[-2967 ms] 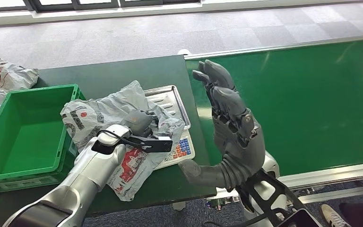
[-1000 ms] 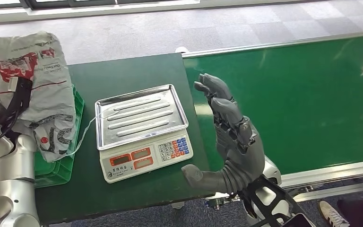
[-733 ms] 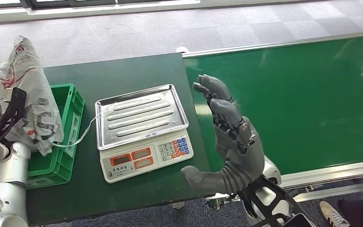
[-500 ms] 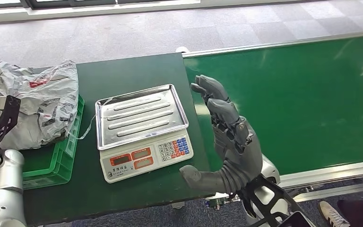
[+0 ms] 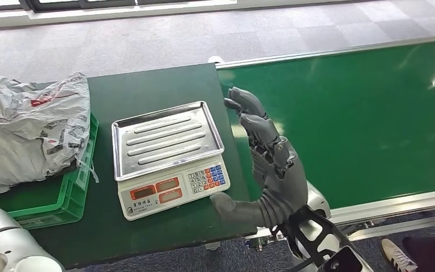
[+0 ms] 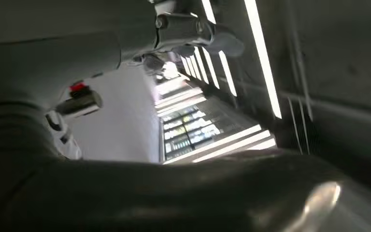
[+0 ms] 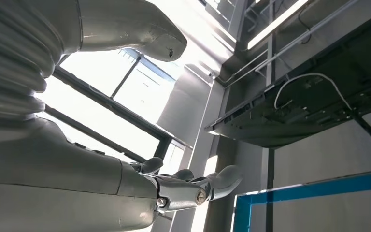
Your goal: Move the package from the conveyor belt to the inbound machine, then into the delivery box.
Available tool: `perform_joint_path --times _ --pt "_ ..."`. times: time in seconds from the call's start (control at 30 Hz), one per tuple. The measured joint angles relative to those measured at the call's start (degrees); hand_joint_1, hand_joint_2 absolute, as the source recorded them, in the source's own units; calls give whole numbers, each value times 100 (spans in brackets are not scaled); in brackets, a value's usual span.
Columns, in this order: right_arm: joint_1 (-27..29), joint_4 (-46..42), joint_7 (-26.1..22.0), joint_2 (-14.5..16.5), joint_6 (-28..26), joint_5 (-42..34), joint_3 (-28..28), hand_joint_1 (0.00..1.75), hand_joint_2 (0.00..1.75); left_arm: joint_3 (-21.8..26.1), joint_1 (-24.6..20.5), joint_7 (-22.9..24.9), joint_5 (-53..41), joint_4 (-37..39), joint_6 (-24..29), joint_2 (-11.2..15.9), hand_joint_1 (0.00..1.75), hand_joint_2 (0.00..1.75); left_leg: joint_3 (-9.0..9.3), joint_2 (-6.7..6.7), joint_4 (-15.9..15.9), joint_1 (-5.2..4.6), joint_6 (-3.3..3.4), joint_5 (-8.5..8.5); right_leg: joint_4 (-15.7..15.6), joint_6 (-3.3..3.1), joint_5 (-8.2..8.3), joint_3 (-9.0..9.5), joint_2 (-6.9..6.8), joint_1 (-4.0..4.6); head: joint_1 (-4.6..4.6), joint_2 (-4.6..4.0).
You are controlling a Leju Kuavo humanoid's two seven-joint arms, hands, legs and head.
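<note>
Package (image 5: 31,130), a crumpled grey plastic mailer, lies in the green crate (image 5: 62,195) at the left of the frame, beside the weighing scale (image 5: 167,156) on the desk (image 5: 164,85); right hand (image 5: 266,164) raised, released, fingers spread; left hand's state cannot be told

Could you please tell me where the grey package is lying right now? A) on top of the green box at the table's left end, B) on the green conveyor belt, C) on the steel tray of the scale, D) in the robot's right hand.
A: the crumpled grey package lies across the green box, while the scale tray is bare and the right hand holds nothing.
</note>
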Motion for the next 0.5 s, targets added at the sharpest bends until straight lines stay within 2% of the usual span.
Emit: perform_joint_path --times 0.07,0.17,0.23,0.27,0.4,0.47,0.5 --pt "-27 62 0 -1 -171 39 22 0 175 -440 226 79 1251 -696 -5 -191 0 175 -5 -25 2 2 1 0 -1 1 -5 4 -20 3 0 0" --pt "-34 126 1 -1 -473 156 60 0 175 -1331 514 105 2332 -1437 -129 -320 0 175 -12 -64 1 3 3 3 -2 3 -8 14 -56 3 1 0" --pt "-5 156 12 5 -833 375 67 0 175 -1969 782 126 2701 -1871 -542 -370 0 175 -6 -55 1 2 3 2 -3 3 -8 14 -50 1 0 0" --pt "32 168 35 16 -1103 569 59 0 175 -2293 1000 132 2755 -2113 -943 -401 0 175 -1 -47 2 1 3 1 -3 3 -8 14 -42 0 -1 0" --pt "198 234 229 96 -2494 1543 -8 0 175 -4062 1862 131 2728 -2964 -3142 -545 0 175 -13 -61 3 -5 8 -3 -6 10 -11 16 -59 -6 3 0" --pt "326 268 375 146 -3130 1936 -38 0 175 -4785 2187 133 2689 -3209 -3868 -582 0 175 -6 -43 3 -9 12 -15 -6 11 -11 14 -45 -11 3 0" --pt "368 275 418 159 -3287 2024 -44 0 175 -4932 2271 133 2678 -3262 -4006 -586 0 175 -2 -34 3 -11 13 -20 -6 11 -11 13 -38 -13 2 0"
